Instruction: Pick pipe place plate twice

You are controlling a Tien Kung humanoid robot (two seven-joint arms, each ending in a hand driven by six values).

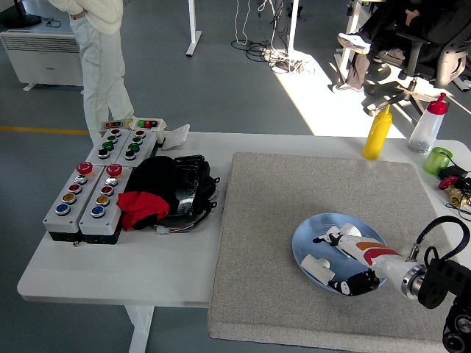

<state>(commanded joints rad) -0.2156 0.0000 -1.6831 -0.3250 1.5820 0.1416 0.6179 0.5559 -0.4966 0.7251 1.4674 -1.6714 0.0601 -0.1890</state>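
Note:
A blue plate [309,239] lies on the grey mat [294,191] at the front right. A short white pipe piece [316,265] lies on the plate's near left part. My right hand [340,259], white with an orange stripe and black fingertips, reaches over the plate from the right. Its fingers [324,237] are stretched out beyond the pipe, the thumb [356,283] is on the near side, and the pipe lies loose just left of the palm. The hand partly hides a second pipe. The left arm is out of view.
Two button boxes [88,193] and a black and red bundle [165,191] sit at the left. A yellow bottle [377,132], a clear bottle with a red cap [428,123] and a green cup [438,159] stand at the back right. A person [99,51] stands beyond the far left corner.

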